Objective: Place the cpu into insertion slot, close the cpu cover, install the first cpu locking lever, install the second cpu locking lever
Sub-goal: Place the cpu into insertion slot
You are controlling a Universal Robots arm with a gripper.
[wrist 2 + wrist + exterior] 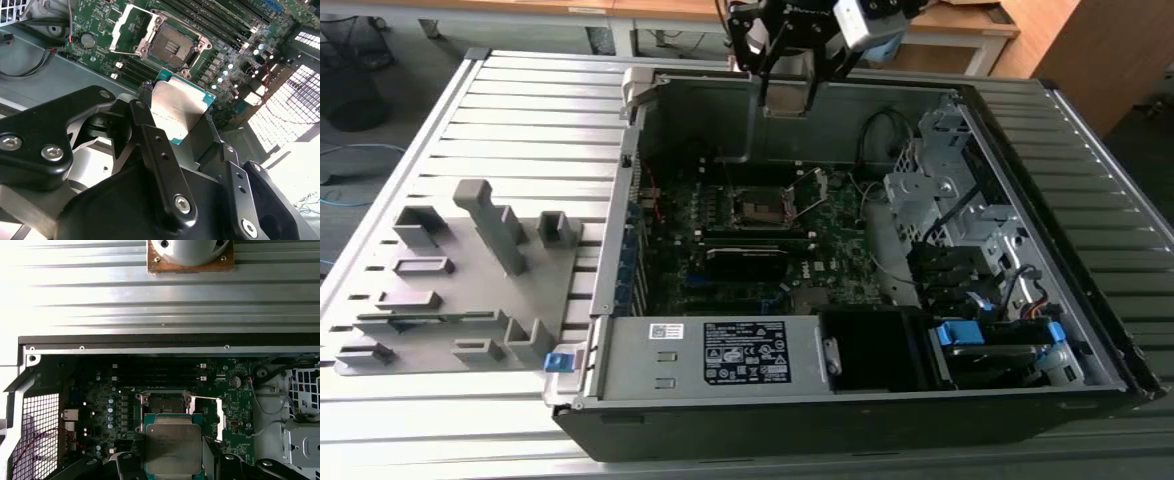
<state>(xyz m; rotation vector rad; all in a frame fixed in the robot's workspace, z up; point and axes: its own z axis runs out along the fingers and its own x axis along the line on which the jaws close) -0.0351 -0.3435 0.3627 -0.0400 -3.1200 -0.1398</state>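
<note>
My gripper (787, 100) hangs above the far wall of the open computer case, shut on the cpu (787, 96), a flat silver-grey square chip. In both wrist views the cpu (180, 111) (173, 447) sits between the black fingers (150, 125), held level over the motherboard. The insertion slot (758, 205) (172, 46) (165, 404) lies below it on the green board, its dark centre bare. The cpu cover (116, 31) (219, 417), a thin silvery frame, stands swung up beside the slot.
The case walls (640, 140) enclose the board. A power supply (707, 355) fills the near side, and a drive cage (947, 190) with cables is at the exterior view's right. A grey fixture tray (454, 290) lies outside at the left.
</note>
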